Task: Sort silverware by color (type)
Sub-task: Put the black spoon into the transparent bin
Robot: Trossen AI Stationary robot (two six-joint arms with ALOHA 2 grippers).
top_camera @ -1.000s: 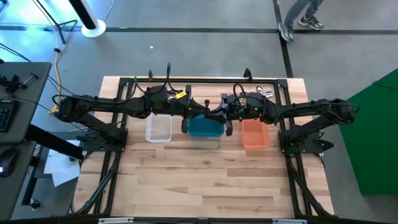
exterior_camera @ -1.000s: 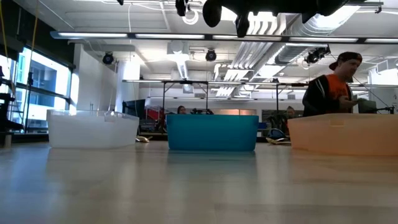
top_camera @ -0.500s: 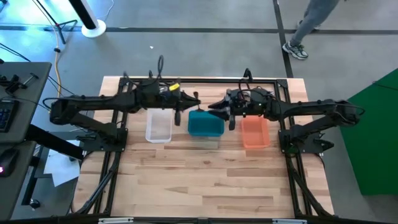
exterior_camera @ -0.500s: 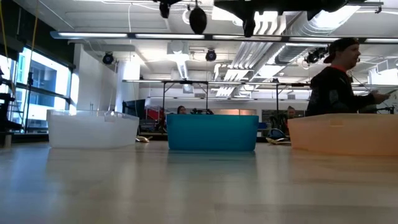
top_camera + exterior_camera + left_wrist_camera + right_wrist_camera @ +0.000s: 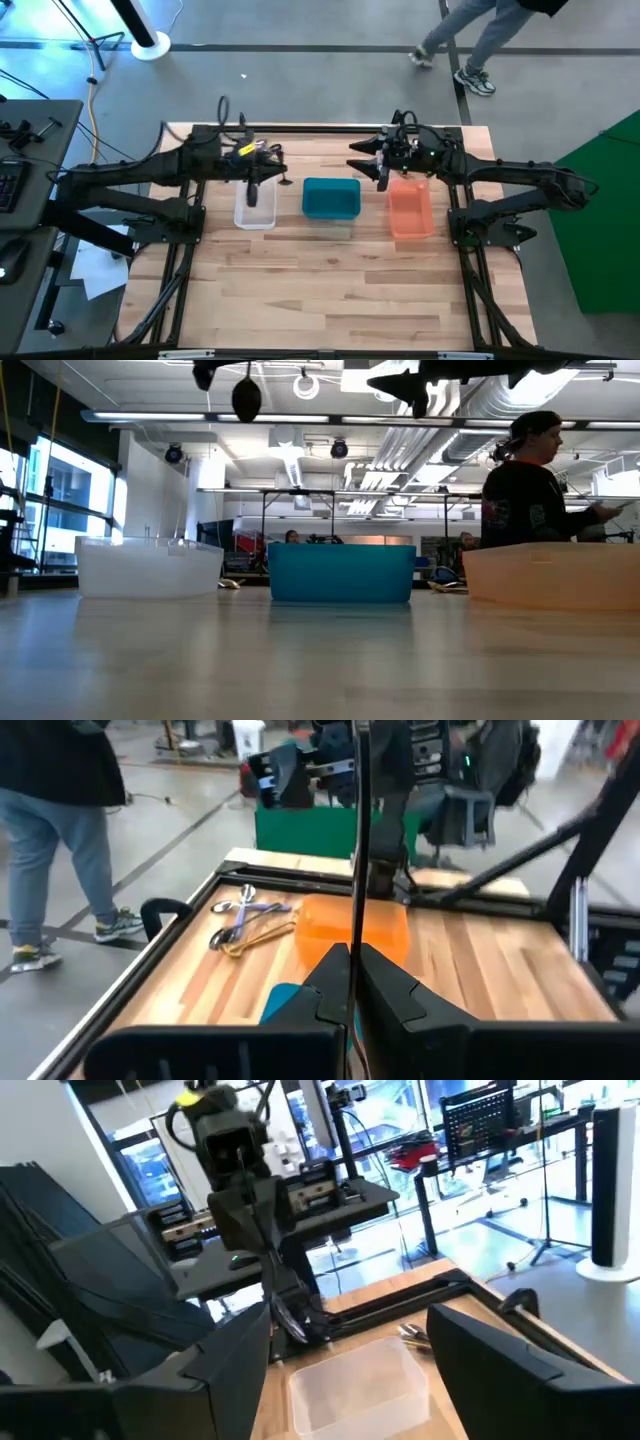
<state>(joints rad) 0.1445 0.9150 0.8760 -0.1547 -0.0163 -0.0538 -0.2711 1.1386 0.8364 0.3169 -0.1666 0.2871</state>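
Left gripper [image 5: 253, 188]: I have it just off the clear bin's right far corner, jaws closed on a dark utensil [image 5: 357, 840]; its thin handle runs up between the fingers in my left wrist view, and the low view shows a dark rounded end [image 5: 246, 398] hanging under the arm.
Clear bin: leftmost of three bins on the desk [image 5: 330, 270].
Teal bin [image 5: 331, 199]: middle, no arm over it.
Right gripper [image 5: 380, 172]: I see it just beside the orange bin's [image 5: 410, 213] left far corner, jaws spread wide, nothing between them.
Silverware pile [image 5: 245, 923]: loose utensils, silver and gold-toned, lying at the desk's far edge beyond the orange bin.
Person [image 5: 525, 485]: behind the desk.
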